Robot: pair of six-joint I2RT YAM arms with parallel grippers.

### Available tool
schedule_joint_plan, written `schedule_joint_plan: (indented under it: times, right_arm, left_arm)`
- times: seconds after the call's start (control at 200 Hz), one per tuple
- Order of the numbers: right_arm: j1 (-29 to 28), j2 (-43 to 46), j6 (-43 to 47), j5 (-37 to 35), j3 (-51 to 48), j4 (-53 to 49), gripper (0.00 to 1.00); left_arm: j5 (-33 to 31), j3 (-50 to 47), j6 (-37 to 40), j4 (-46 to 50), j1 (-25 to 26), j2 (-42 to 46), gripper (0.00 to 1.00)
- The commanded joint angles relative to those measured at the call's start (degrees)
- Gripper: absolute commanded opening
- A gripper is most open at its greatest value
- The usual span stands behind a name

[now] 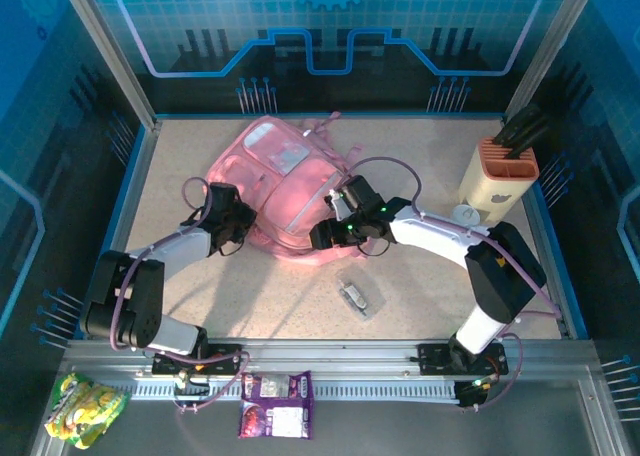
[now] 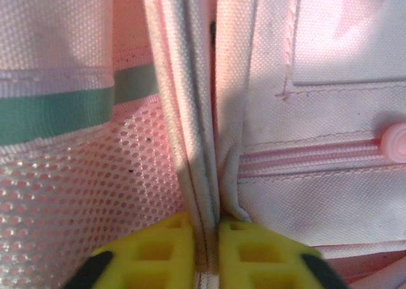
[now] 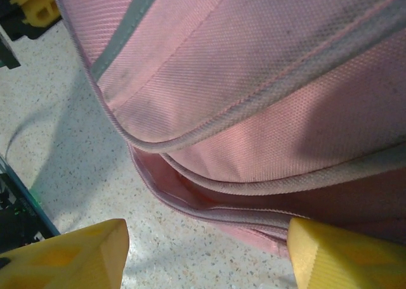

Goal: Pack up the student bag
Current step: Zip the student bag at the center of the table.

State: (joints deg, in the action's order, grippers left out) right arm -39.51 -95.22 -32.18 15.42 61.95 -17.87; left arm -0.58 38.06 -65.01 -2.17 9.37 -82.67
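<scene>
Student bag (image 1: 285,191): lies slumped toward the back middle of the table (image 1: 200,296), between the two arms; pink, with pale front panels facing up.
Left gripper (image 2: 206,251): pinched shut on an upright fold of the bag's fabric, on the bag's left side; a mesh pocket (image 2: 82,200) lies just beside the fold.
Right gripper (image 3: 206,254): jaws stand wide apart with nothing held; it sits low at the bag's near edge, the piped seams lying between its fingers.
Progress: early, as I judge it; the arms are working to get the bag open (one holds a fold, the other is set to take an edge), and nothing shows going in yet.
Left to do: spread the opening, load the loose things, close the bag.
Bag contents: cannot tell; the inside is not shown.
Clear packet (image 1: 360,296): flat on the table, near the bag's front, unpacked.
Beige holder (image 1: 497,181): upright at the right, well apart from the bag; dark handles (image 1: 522,128) stick up out of its slots.
Snack packets: a yellow-green packet (image 1: 85,406) and a purple packet (image 1: 275,404) lie in front of the arm bases, off the table.
</scene>
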Motion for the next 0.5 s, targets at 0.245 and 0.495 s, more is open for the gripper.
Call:
schedule_joint_plan:
  times: [0.245, 0.495]
  right_arm:
    - [6.51, -7.66, 2.33, -1.74, 10.44, 1.82, 0.68]
    - [11.66, -13.06, 5.39, -2.88, 22.67, -4.81, 0.83]
  left_arm:
    - [1.58, 0.27, -4.96, -1.73, 4.85, 6.94, 0.0]
    - [-0.58, -0.49, -13.34, -3.37, 12.04, 11.3, 0.0]
